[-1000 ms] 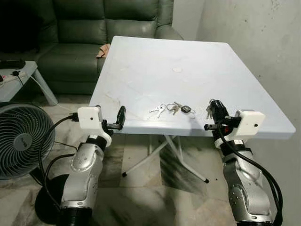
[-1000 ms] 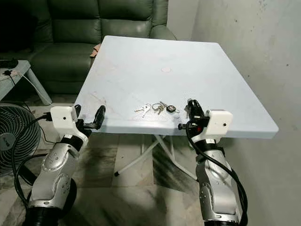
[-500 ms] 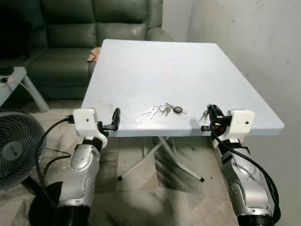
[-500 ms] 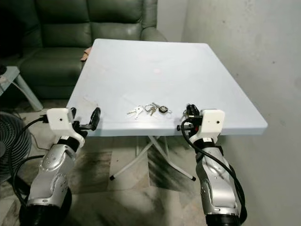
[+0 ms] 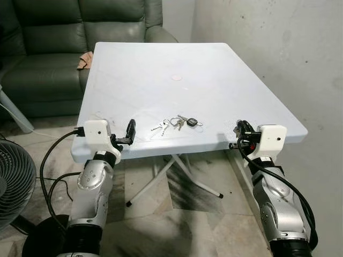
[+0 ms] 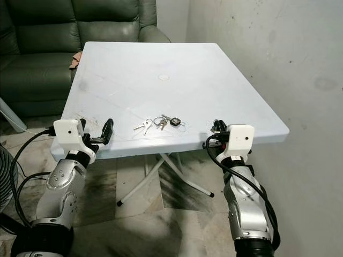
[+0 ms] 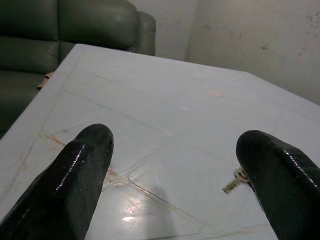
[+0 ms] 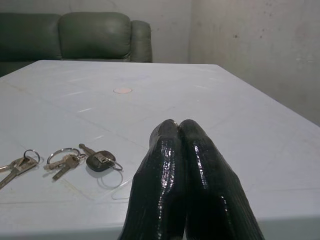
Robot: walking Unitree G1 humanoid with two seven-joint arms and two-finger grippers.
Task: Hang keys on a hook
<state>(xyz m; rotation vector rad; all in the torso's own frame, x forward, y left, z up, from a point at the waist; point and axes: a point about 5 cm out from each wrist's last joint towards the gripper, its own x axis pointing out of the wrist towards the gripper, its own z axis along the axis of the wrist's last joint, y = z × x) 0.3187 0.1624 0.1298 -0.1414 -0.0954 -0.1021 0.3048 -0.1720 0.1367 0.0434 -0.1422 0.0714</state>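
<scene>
Two bunches of keys lie near the front edge of the white table: loose silver keys and a ring with a black fob. My left gripper hovers at the table's front edge, left of the keys, and is open with nothing between its fingers. My right gripper is at the front edge to the right of the keys. It is shut, fingertips pressed together, with a small bunch of keys held in them. In the right wrist view the fob and key rings lie ahead and to one side.
A dark green sofa stands behind the table with a small cloth on its seat. A floor fan is at the left. A grey wall runs close along the table's right side. Folding legs show beneath.
The whole view has shifted: sofa, fan and table slid left, so the camera moved. Both arms keep the same posture at the table edge, and the keys lie where they were.
</scene>
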